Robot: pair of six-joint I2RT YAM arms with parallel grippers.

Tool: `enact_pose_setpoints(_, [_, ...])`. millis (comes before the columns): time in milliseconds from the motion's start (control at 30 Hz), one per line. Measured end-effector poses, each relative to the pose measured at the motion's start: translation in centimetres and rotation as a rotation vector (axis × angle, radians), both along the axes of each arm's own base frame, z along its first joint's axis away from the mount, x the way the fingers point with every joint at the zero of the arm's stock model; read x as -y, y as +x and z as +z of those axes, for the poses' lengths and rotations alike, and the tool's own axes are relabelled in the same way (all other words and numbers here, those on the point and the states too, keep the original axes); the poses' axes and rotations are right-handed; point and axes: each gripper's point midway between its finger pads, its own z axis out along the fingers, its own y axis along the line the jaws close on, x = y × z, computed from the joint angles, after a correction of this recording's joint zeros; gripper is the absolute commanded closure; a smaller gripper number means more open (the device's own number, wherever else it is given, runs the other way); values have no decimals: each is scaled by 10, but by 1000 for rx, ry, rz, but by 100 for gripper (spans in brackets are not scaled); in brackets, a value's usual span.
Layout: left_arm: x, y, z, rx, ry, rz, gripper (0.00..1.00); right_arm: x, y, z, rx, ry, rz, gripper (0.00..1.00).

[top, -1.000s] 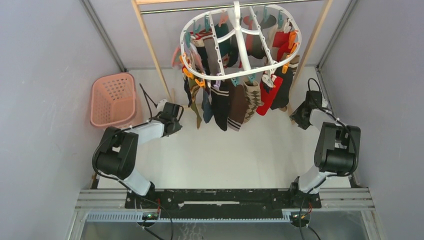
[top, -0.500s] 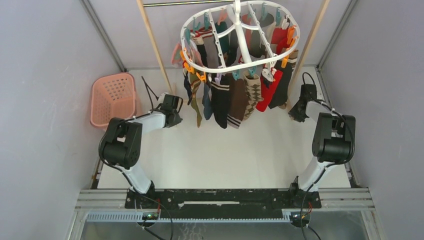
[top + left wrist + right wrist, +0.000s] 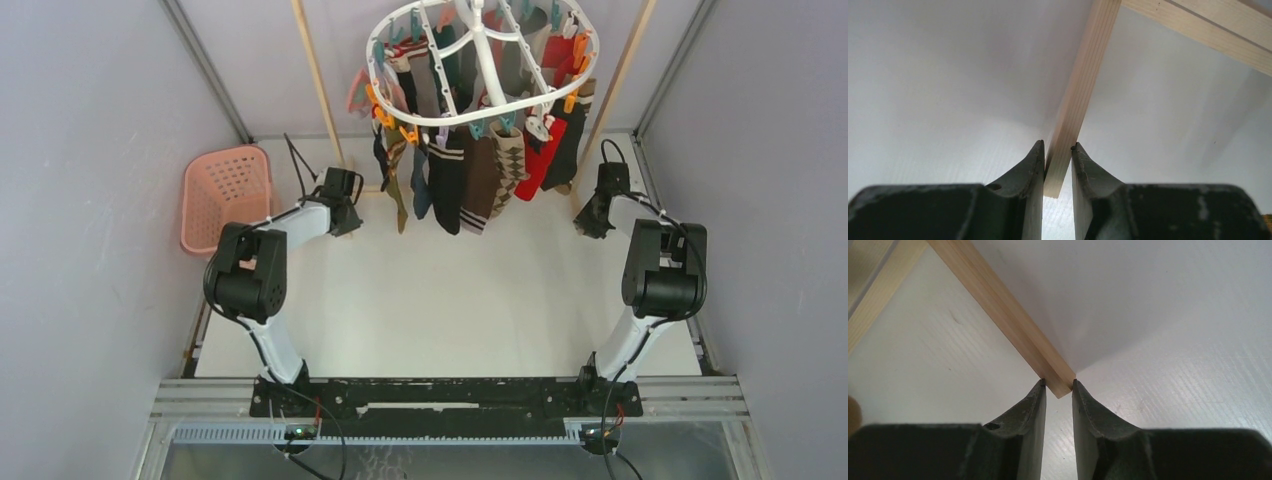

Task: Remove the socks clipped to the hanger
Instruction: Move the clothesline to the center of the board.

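The white oval hanger (image 3: 478, 108) hangs at the far middle, with several socks (image 3: 446, 190) in black, brown, red and argyle clipped under its rim. It hangs inside a wooden-framed rail. My left gripper (image 3: 343, 200) is shut on the foot of the rail's left wooden post (image 3: 320, 90); in the left wrist view that post (image 3: 1083, 85) runs down between the fingertips of the left gripper (image 3: 1057, 147). My right gripper (image 3: 590, 208) pinches the bottom end of the right post (image 3: 620, 80), and the right wrist view shows that post (image 3: 998, 305) ending between the tips of the right gripper (image 3: 1058, 383).
A pink lattice basket (image 3: 225, 195) stands at the left by the grey wall. Grey walls close in both sides and the back. A wooden crossbar (image 3: 1208, 30) of the rail crosses the top right of the left wrist view.
The rail, the hanger and the socks have shifted away toward the back wall. Both arms have stretched forward with the posts. The right gripper's jaws have closed onto the right post.
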Motion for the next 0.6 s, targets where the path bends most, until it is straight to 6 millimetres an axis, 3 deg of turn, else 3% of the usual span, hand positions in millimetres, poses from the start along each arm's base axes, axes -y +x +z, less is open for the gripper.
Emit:
enact_pose_setpoints(167, [-4,15,6,-3,15,-7,81,-5,1,0,2,9,12,68])
enact_pose_setpoints(400, [-4,16,-1,-12,16,-6,79,-6,2,1,-3,14,17,67])
enact_pose_setpoints(600, [-8,19,-8,-16,22,13,45,-9,4,-1,-7,22,27,48])
